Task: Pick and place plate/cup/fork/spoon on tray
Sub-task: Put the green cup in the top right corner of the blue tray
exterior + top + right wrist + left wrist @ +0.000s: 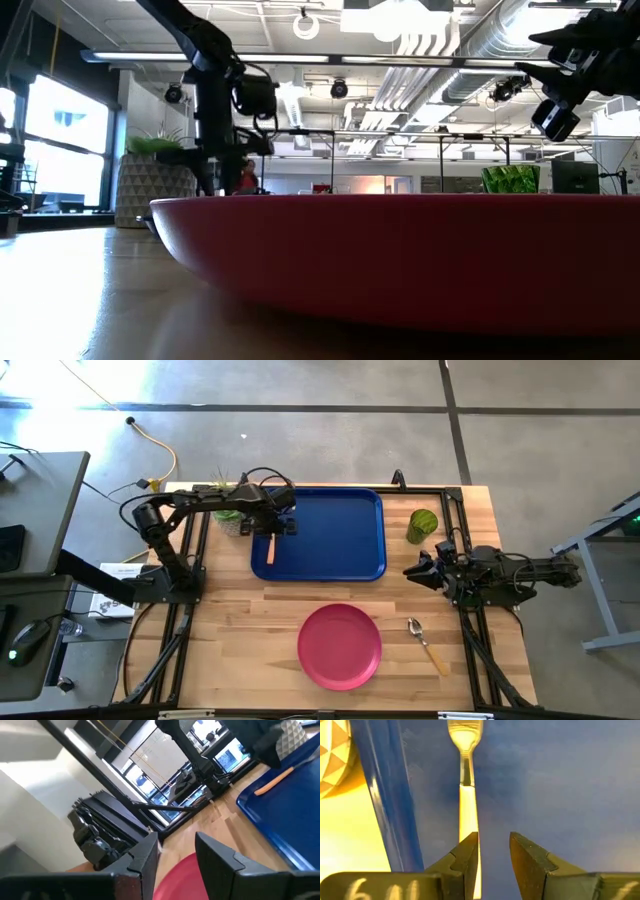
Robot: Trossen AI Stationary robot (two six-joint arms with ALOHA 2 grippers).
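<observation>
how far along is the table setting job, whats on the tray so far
Done: only the fork lies on the tray, near its left edge. In hand: the left gripper sits open just above the fork's handle, gripping nothing. Left: the plate, spoon and cup are all on the table. The right gripper hovers open, empty.

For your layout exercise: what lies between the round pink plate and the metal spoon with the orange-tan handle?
Nothing: in the high view, only bare wooden table separates the round pink plate from the metal spoon.
</observation>
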